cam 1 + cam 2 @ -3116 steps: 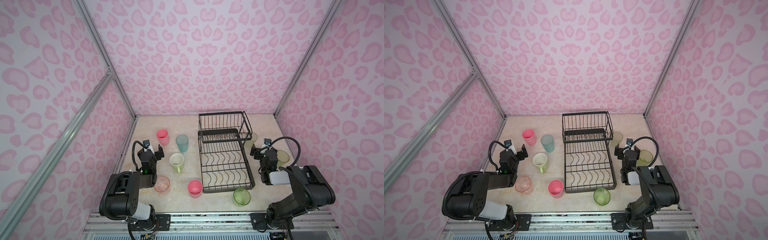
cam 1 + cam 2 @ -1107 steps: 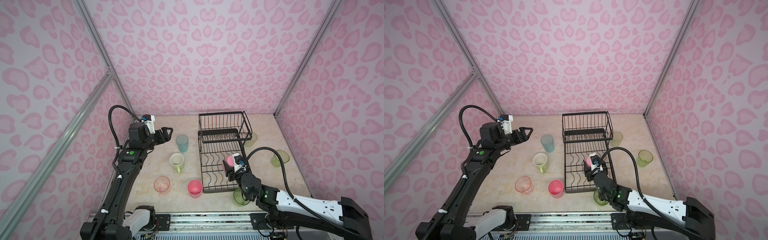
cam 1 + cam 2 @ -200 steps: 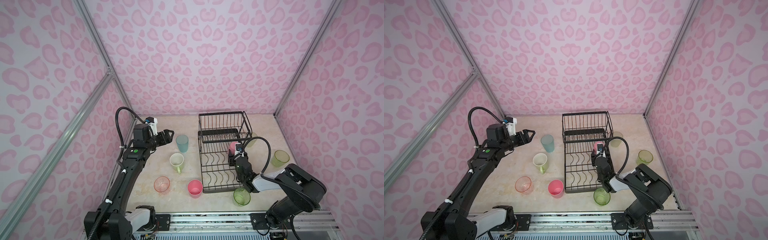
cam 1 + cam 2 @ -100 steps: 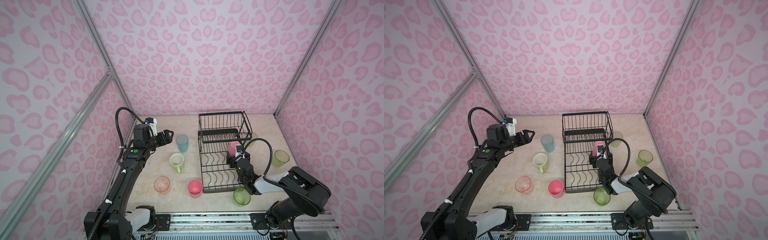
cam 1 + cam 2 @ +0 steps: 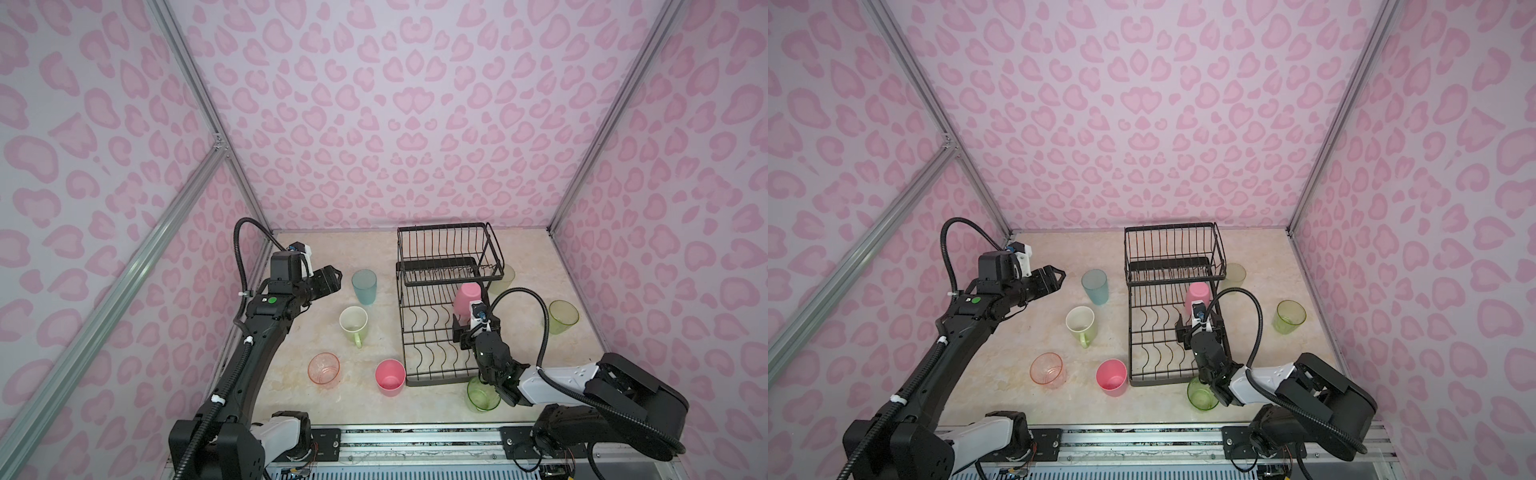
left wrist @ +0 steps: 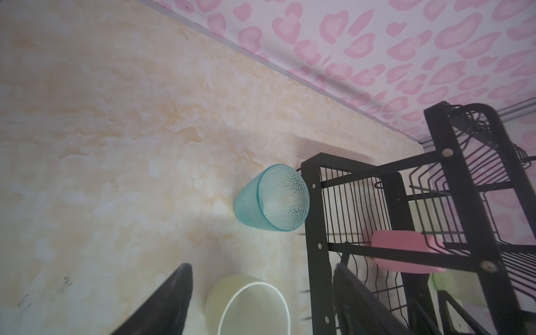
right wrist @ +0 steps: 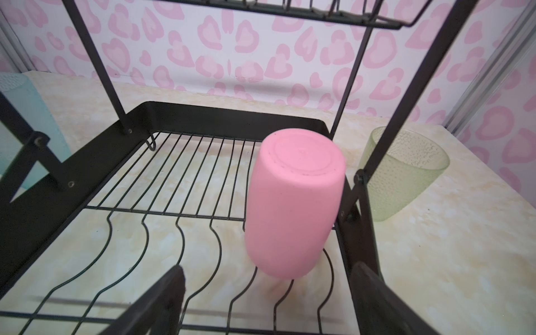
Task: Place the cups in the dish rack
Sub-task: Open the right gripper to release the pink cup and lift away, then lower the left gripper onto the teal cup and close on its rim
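The black wire dish rack [image 5: 432, 365] [image 5: 1154, 374] stands right of centre. One opaque pink tumbler [image 5: 467, 298] [image 5: 1198, 296] [image 7: 293, 203] rests upside down on its lower tray. My right gripper [image 5: 476, 328] [image 5: 1199, 326] [image 7: 268, 272] is open just in front of it, not touching. My left gripper [image 5: 332, 278] [image 5: 1057, 276] [image 6: 262, 266] hovers open and empty beside the teal tumbler [image 5: 364, 286] [image 6: 269, 200]. The pale-green mug [image 5: 353, 324] [image 6: 246, 304] sits nearer the front.
On the table stand a clear pink glass [image 5: 324, 370], a second pink tumbler [image 5: 390, 374], a clear green glass [image 5: 482, 395] under my right arm, another [image 5: 563, 316] at right, and a frosted whitish tumbler [image 5: 503, 279] [image 7: 406, 171] beside the rack. Walls enclose three sides.
My right gripper has opened, let go of the pink tumbler and drawn back toward the front. The tumbler stays upside down in the rack. The left arm has risen and shifted.
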`<action>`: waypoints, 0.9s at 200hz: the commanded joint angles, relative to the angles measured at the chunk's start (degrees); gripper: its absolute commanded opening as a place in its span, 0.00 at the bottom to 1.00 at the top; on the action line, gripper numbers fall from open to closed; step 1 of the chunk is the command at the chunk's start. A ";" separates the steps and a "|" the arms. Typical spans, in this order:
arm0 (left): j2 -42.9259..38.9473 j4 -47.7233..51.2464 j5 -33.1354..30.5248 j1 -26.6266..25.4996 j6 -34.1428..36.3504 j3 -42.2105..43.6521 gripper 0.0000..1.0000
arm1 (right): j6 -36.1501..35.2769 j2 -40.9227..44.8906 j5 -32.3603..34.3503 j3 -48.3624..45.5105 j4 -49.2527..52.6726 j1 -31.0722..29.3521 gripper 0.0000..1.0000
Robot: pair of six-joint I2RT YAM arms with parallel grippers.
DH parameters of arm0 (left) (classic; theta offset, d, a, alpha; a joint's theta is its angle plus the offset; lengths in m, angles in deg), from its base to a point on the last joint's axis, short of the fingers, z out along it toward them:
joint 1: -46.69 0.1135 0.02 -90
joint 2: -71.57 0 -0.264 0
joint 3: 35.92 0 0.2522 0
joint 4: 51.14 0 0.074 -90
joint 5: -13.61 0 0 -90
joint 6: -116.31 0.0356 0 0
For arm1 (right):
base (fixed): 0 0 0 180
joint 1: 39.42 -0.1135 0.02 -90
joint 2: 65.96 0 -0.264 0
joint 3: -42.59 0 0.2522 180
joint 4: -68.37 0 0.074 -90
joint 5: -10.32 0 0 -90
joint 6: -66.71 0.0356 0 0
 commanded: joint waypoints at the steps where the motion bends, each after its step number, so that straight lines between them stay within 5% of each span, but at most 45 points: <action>1: 1.77 3.42 -1.93 -0.44 0.64 -1.40 0.77 | 1.70 3.35 2.16 -0.41 6.36 -1.97 0.87; 100: 13.84 9.63 -11.49 -7.97 1.83 -9.92 0.73 | 6.17 27.09 -6.93 -1.64 32.18 -4.62 0.81; 180: 25.01 13.58 -16.68 -12.74 1.55 -18.59 0.69 | 4.18 33.32 -16.98 -3.39 33.33 -4.82 0.79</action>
